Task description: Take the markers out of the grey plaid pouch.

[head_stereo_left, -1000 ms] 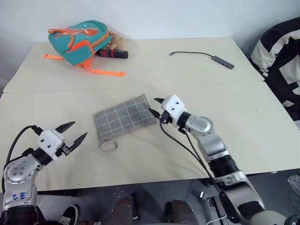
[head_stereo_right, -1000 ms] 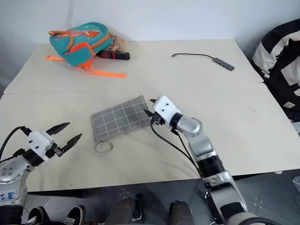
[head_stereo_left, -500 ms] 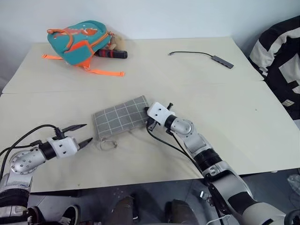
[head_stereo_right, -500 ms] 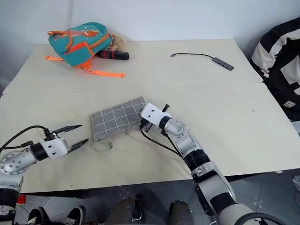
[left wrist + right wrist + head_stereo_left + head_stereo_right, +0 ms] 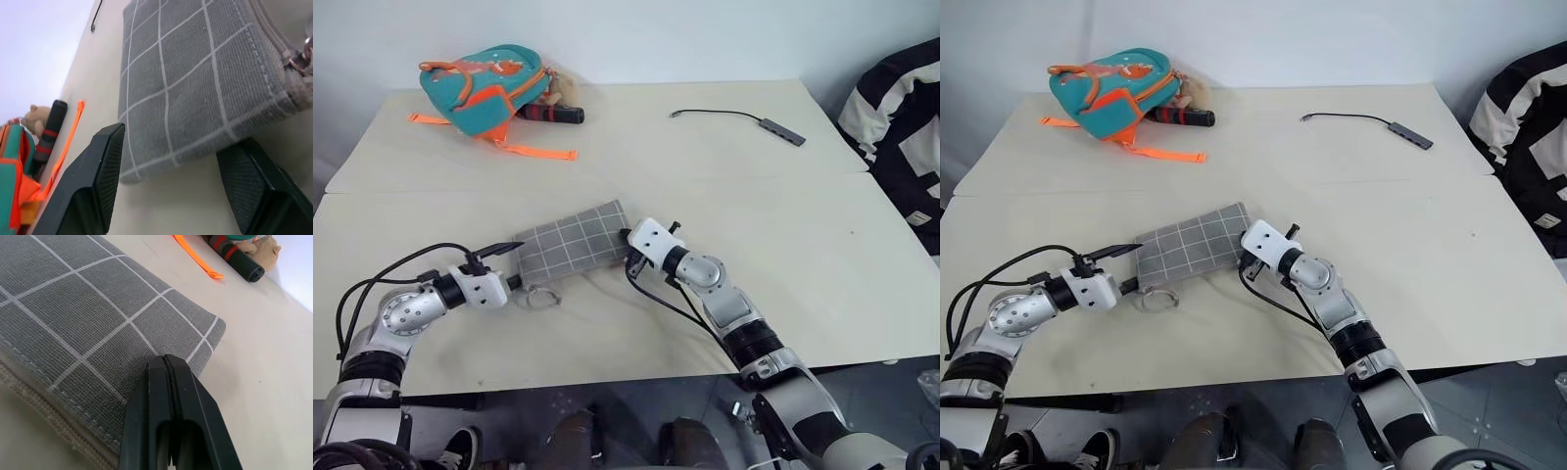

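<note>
teal backpack (image 5: pixel 480 86), cable (image 5: pixel 739 118), table (image 5: pixel 862 255)

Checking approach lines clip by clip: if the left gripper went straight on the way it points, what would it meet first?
Most likely the grey plaid pouch: the left gripper points along the table at its near short end, open jaws straddling that edge. Depth is hard to judge.

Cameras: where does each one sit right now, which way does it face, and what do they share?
Head stereo pair: looks down over the table; both arms show, the left gripper and right gripper at the grey plaid pouch.
Left wrist: looks along its open fingers, either side of the pouch's corner.
Right wrist: looks along its shut fingers on the pouch's edge.
Shared: the pouch in all; the backpack in head and left wrist views.
</note>
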